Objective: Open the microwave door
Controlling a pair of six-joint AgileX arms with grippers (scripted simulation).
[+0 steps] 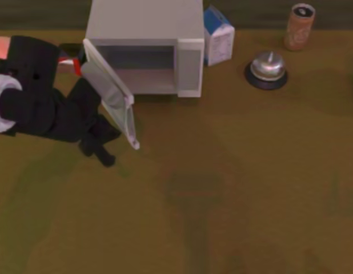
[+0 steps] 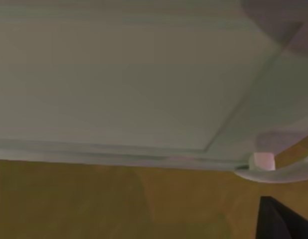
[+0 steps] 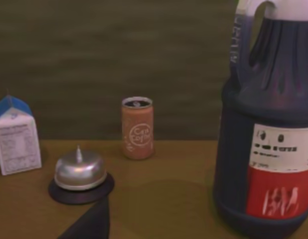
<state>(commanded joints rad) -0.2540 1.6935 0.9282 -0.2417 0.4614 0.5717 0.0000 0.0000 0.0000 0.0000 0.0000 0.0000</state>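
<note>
Microwave (image 1: 145, 25) at back left of tabletop (image 1: 233, 188). Microwave door (image 1: 111, 91) swung wide open, hinged at left, cavity exposed. Left gripper (image 1: 99, 149) just beside door's outer face, low near its free edge; fingers' state: cannot tell. Left wrist view filled by door panel (image 2: 124, 79). Right arm out of top view. Milk carton (image 1: 218, 35), bell (image 1: 267, 68), can (image 1: 300, 25) to microwave's right.

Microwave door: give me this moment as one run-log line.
microwave door: swung open, cavity exposed | left pincer: by door's outer face near its free edge, grip unclear | right arm: out of top view | microwave: table's rear left
</note>
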